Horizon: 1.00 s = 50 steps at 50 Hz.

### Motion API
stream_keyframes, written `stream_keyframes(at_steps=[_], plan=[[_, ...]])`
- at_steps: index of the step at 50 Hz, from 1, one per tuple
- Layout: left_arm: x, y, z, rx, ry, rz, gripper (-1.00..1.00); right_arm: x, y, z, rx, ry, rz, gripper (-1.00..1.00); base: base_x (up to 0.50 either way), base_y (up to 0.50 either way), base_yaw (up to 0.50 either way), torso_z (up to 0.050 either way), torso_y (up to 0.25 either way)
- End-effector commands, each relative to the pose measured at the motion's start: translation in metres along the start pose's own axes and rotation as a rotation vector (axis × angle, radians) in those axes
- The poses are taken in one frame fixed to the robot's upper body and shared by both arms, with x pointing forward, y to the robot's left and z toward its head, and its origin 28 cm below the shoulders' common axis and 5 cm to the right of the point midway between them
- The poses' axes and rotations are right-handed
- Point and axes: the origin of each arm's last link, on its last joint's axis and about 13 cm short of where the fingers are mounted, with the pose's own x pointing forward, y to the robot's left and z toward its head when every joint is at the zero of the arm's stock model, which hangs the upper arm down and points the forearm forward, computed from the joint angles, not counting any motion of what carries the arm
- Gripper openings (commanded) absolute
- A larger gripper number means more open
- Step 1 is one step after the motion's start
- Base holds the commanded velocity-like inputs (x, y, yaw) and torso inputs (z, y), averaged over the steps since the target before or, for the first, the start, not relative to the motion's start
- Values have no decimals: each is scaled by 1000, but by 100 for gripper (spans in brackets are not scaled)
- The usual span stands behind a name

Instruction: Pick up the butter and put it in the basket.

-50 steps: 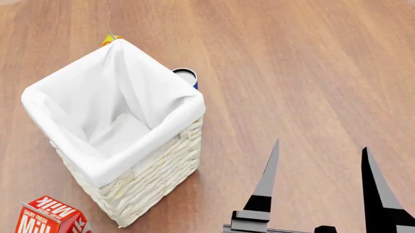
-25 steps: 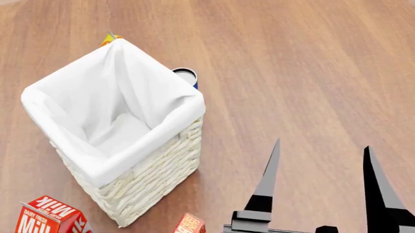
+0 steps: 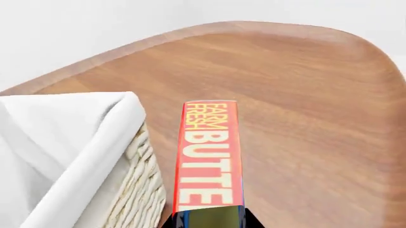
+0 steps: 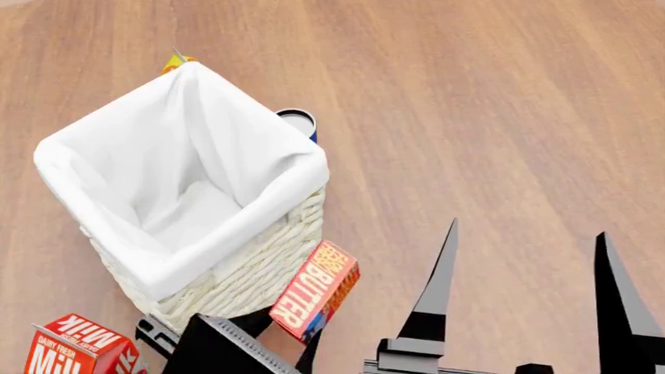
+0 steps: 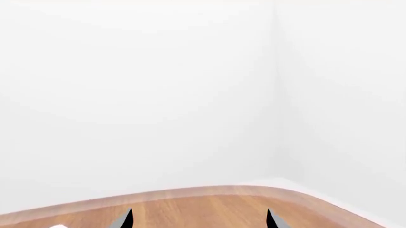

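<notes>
The butter (image 4: 314, 291), a red-and-orange carton lettered "BUTTER", hangs tilted above the table beside the near right wall of the basket (image 4: 262, 269). My left gripper (image 4: 283, 341) is shut on its lower end. In the left wrist view the butter (image 3: 209, 156) stretches away from my left gripper (image 3: 208, 221), with the basket (image 3: 136, 190) and its white liner close alongside. The basket's inside shows only white cloth. My right gripper (image 4: 526, 230) stands open to the right with nothing between its fingers. In the right wrist view the right gripper (image 5: 199, 213) faces the table's far edge and a white wall.
A red milk carton (image 4: 78, 349) stands at the bottom left, near the basket. A blue-sided can (image 4: 299, 121) sits against the basket's far right side. An orange-yellow tip (image 4: 177, 61) peeks out behind the basket. The table's rounded edge (image 3: 355, 40) lies beyond.
The butter has risen into the head view from the bottom edge, held by my left gripper, and now sits higher beside the basket. My right gripper has shifted slightly right.
</notes>
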Motion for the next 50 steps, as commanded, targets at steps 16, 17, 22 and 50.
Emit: stream_keyframes(at_steps=[16,17,22,50], plan=[[7,45,93,106,-172,102,-100,0,0,3,1,-6,-1,100,0,0,0,0,1],[7,47,96,107,-177,110,-100,0,0,3,1,-5,-1,100,0,0,0,0,0],[10,60,106,111,-180,151,-100,0,-1,2,3,-5,-1,100,0,0,0,3,2],[17,141,162,285,-12,232,-100,0,-1,2,8,-5,-2,100,0,0,0,0,1]])
